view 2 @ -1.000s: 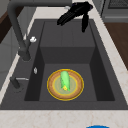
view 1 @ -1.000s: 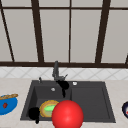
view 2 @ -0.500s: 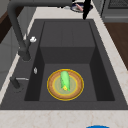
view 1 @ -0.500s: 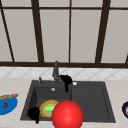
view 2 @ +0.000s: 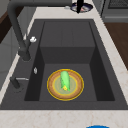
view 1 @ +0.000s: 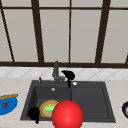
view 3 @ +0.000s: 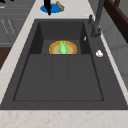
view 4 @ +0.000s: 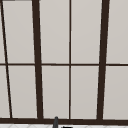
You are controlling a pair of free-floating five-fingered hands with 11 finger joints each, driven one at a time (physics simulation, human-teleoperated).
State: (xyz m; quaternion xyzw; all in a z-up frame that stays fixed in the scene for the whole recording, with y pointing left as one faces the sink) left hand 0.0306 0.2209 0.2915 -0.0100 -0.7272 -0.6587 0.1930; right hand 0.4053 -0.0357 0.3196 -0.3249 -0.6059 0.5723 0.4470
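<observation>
Nearest to us in the front view, we are seeing a large glossy red ball [view 1: 67,114] sitting low at the front edge of the dark grey sink [view 1: 100,110]. Just to its left, the left robot hand [view 1: 34,113] is hanging over the sink's front left corner, one finger pointing down; we cannot tell whether its other fingers are curled.

Just behind that hand, on the floor of the left basin, a round orange-rimmed plate [view 2: 52,92] is lying flat, carrying a green cucumber-like vegetable [view 2: 64,79]. In the left side view its long axis is running from the sink's left end toward the right end. From the left robot hand it is lying slightly right and farther back, close by.

Farther back, the right robot hand [view 1: 68,75] is floating beside the dark metal faucet [view 1: 56,72], fingers relaxed, one trailing downward, holding nothing. It is well apart from the plate, so the left robot hand is the nearer one.

On the pale bench, a blue bowl [view 1: 7,105] is resting at far left.
</observation>
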